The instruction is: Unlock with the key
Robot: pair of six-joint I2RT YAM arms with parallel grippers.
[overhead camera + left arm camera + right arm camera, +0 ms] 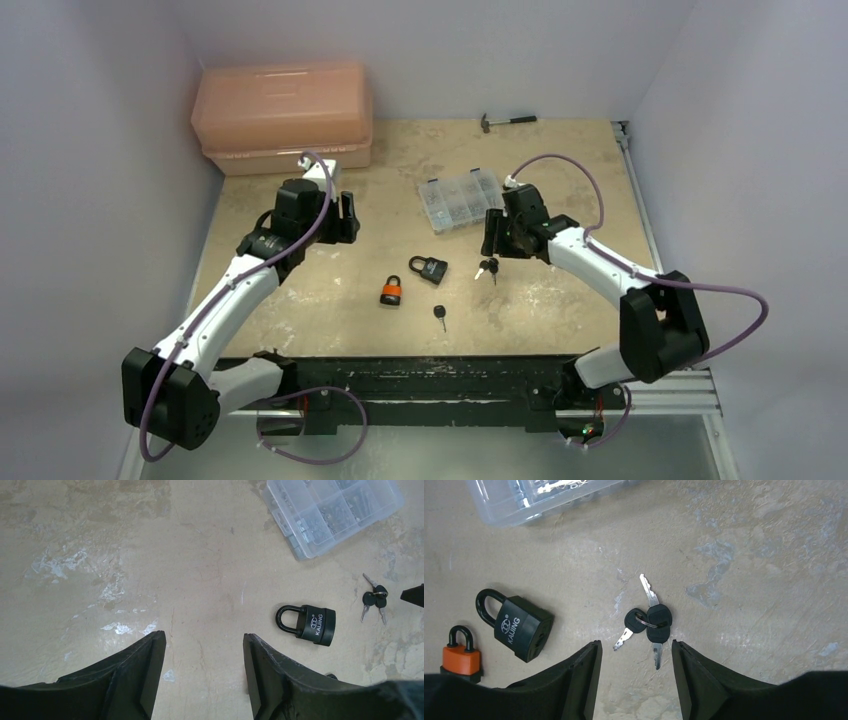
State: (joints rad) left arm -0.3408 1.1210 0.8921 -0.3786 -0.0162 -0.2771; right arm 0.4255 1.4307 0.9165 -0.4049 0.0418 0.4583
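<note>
Key — small, black-headed, flat on the counter at lower centre of the overhead view, blade toward the bottom edge. Just right of and below an orange padlock, below a black padlock, touching neither. Well apart from both arms, held by nothing.

Left end effector: fingers spread wide, nothing between them, over bare counter in the left-centre of the overhead view. Black padlock to the right in the left wrist view, lying on its side with its shackle toward the left of the frame.

Right end effector: likewise spread wide and gripping nothing, above a bunch of keys on a ring — seen in the right wrist view just above the gap between the fingers, untouched. Both padlocks at the left of that frame, orange one lowest and partly hidden by a finger.

Clear parts box above the padlocks near the middle of the overhead view. Pink toolbox at upper left, hammer at the top edge of the counter.
</note>
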